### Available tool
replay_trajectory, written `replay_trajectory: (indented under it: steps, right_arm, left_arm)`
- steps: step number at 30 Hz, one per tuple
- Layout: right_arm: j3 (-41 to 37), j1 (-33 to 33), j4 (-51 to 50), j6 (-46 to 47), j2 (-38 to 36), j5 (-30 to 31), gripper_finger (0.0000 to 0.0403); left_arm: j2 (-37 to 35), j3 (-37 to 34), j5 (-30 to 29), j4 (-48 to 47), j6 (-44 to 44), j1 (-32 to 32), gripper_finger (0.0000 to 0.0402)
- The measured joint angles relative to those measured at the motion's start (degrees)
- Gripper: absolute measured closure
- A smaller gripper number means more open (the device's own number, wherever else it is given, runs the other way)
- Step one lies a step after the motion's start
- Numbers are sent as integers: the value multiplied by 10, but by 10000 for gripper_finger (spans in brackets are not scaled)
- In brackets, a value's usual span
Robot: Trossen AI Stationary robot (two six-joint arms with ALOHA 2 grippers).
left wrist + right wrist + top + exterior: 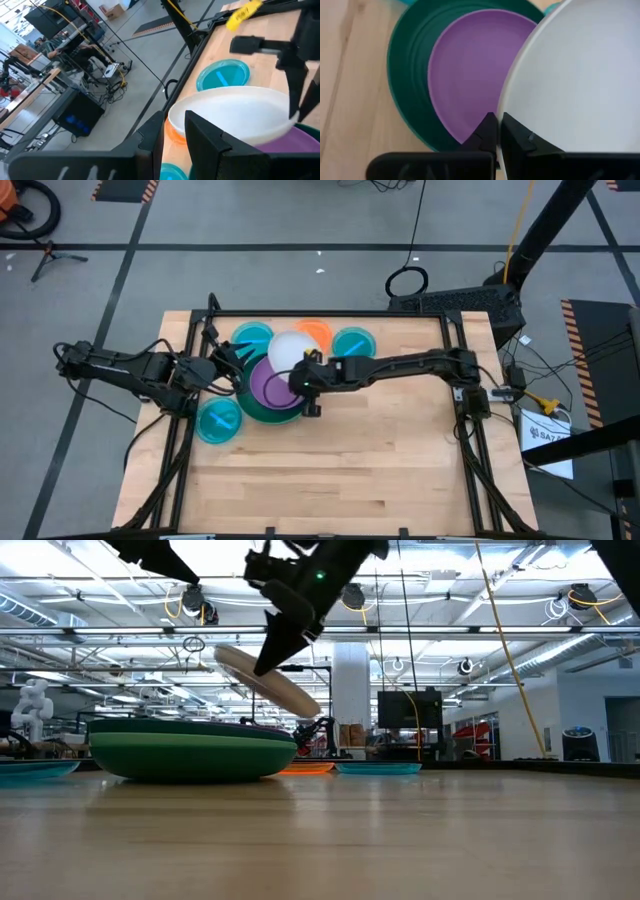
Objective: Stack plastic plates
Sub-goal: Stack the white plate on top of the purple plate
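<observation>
My right end effector (303, 380) is clenched on the rim of the white plate (291, 350), held tilted and clear above the purple plate (268, 385) in the green stack (262, 414), which lies below, toward my left end effector.
</observation>
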Motion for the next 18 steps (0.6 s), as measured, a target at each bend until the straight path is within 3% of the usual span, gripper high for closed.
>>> replay_trajectory:
  steps: [8,18]
  right_arm:
    - [118,15,-133,-74,67,-15,402]
    - [129,33,-148,-142,87,-41,397]
  left_arm:
    - [0,0,0,-3,-2,0,316]
    - [0,0,0,-21,-19,0,316]
